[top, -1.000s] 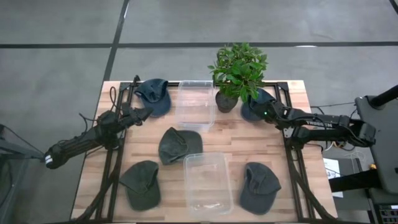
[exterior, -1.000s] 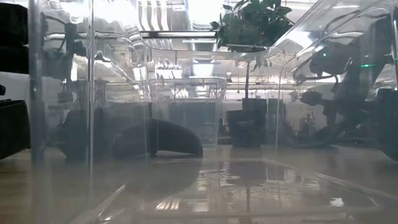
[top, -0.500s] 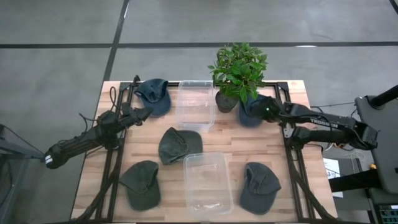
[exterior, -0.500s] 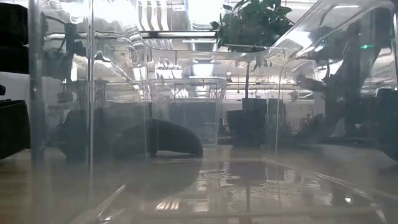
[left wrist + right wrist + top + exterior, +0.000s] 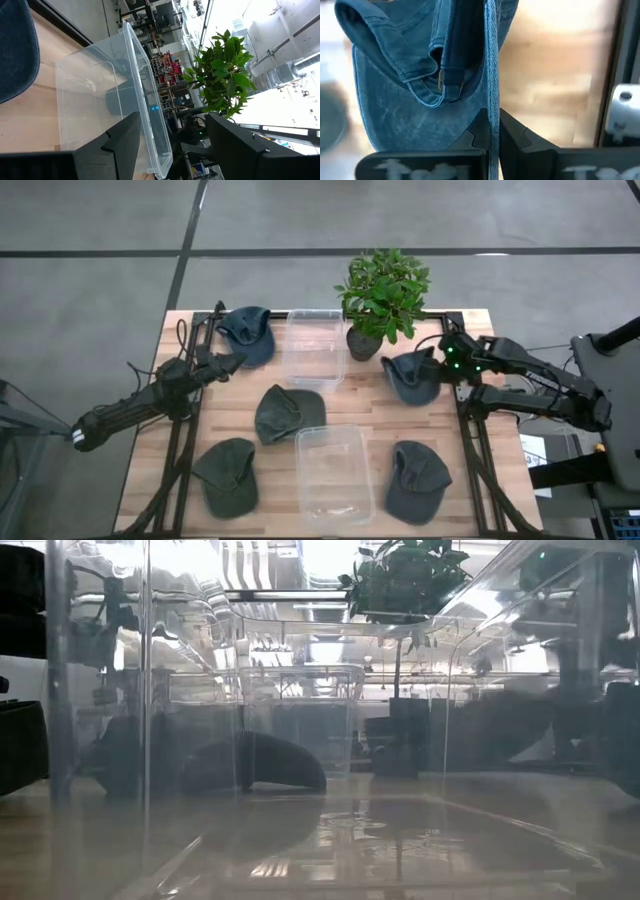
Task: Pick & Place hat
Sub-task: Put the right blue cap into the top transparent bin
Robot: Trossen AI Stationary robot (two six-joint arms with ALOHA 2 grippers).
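Observation:
My right gripper (image 5: 440, 366) is shut on a blue denim hat (image 5: 412, 377), near the table's right edge and just nearer than the potted plant (image 5: 382, 295). The right wrist view shows the hat (image 5: 420, 100) with its back strap and buckle facing the camera. My left gripper (image 5: 236, 360) waits open by the table's left side, close to a second blue hat (image 5: 248, 335) that lies flat. In the left wrist view its fingers (image 5: 170, 145) stand apart, facing the far clear bin (image 5: 110, 100). My right gripper pinches an edge of the hat's denim (image 5: 492, 95) between its two fingers, close to the back strap. The fingers reach in from the table's right, slanting down. The hat hangs slack from them, its crown spread toward the table's left.
Two clear bins stand mid-table, one far (image 5: 315, 345) and one near (image 5: 335, 475). Two green hats (image 5: 285, 412) (image 5: 228, 475) and a dark one (image 5: 415, 480) lie flat on the wood. Black frame rails run along both sides.
My right gripper has drawn back from beside the plant pot toward the table's right and near side, and has risen. The blue hat came with it, out from under the leaves, and now hangs from the fingers instead of lying by the pot.

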